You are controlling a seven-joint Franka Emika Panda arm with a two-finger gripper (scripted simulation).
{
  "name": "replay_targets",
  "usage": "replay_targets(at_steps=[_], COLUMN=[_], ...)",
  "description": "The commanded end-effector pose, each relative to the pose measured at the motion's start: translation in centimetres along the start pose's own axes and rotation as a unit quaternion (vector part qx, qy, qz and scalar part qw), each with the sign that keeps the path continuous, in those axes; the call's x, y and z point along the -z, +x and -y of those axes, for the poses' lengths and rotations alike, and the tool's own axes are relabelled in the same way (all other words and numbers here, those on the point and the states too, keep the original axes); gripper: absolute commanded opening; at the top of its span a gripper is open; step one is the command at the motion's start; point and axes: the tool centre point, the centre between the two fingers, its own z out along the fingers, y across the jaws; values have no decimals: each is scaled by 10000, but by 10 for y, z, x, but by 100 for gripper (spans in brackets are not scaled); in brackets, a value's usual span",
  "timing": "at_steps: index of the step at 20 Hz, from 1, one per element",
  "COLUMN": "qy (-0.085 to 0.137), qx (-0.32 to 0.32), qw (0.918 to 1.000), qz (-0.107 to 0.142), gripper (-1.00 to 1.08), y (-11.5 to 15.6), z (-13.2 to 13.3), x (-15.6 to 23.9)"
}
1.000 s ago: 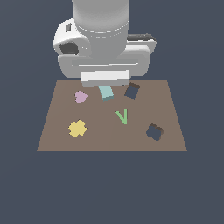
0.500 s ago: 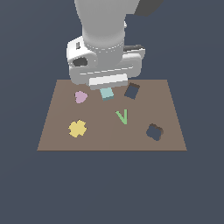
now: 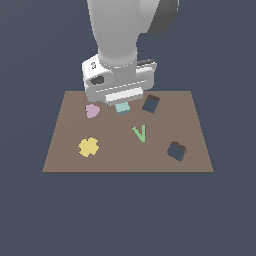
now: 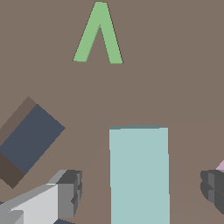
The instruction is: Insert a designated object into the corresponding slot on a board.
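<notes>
The pale teal rectangular block (image 3: 122, 108) lies on the brown board (image 3: 165, 125) near its far edge, partly hidden under my hand. My gripper (image 3: 121, 101) hangs low over it. In the wrist view the block (image 4: 138, 175) sits between my two fingers (image 4: 68, 192), with a gap on each side. The gripper (image 4: 140, 191) is open and holds nothing. The slot (image 3: 151, 103), a dark tilted rectangular cutout, lies just beyond the block toward the exterior view's right. It also shows in the wrist view (image 4: 30, 140).
A pink heart-like piece (image 3: 92, 110) lies close to the block on the exterior view's left. A green V piece (image 3: 140, 133) lies nearer the front, a yellow flower piece (image 3: 89, 147) at front left, and a dark lobed cutout (image 3: 176, 150) at front right.
My arm has come down toward the board, and the hand now covers most of the teal block. The pieces on the board have not moved.
</notes>
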Motion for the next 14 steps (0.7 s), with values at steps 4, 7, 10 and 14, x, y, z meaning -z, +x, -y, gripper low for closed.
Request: replay_targets(at_steps=[4, 7, 10, 14], qy=[-8, -5, -6, -9], qx=[115, 100, 104, 111], qw=[9999, 9999, 9999, 9999], qz=[-16, -10, -11, -14], gripper=[100, 100, 100, 100], y=[-4, -4, -4, -4], z=[-1, -1, -1, -1], x=[-8, -8, -13, -24])
